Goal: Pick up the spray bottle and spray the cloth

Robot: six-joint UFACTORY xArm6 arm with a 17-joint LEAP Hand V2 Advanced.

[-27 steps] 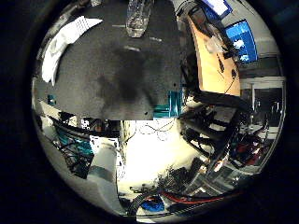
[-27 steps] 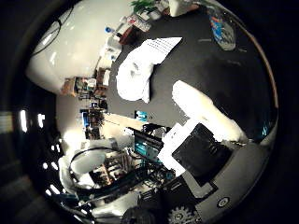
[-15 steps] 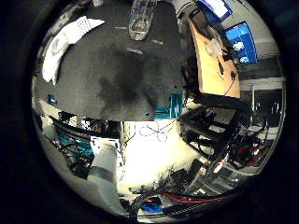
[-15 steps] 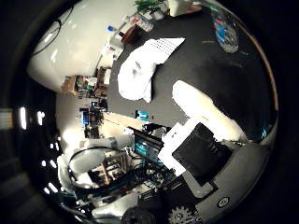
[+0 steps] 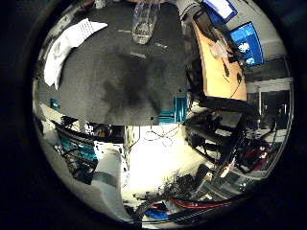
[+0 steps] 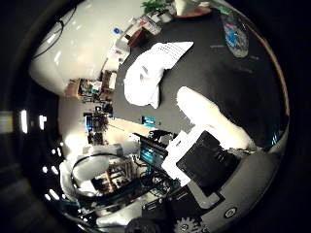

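A clear spray bottle (image 5: 144,19) stands on the dark table mat (image 5: 120,81), far from the palm. A crumpled white cloth (image 6: 148,77) lies on the same mat, off to one side of the bottle. The bottle also shows in the thumb side view (image 6: 234,34), small and distant. My right hand (image 6: 214,126) hangs above the near part of the mat, one white finger stretched out straight over it and holding nothing. The hand touches neither the bottle nor the cloth.
A wooden desk (image 5: 218,67) with monitors (image 5: 247,40) stands beside the mat. Boxes and a plant (image 6: 155,7) sit past the mat's far edge. Teal frame parts (image 5: 177,110) and floor clutter lie below the table's near edge.
The whole picture has shifted slightly, so the palm has drifted a little toward the bottle. The bottle and cloth lie where they were.
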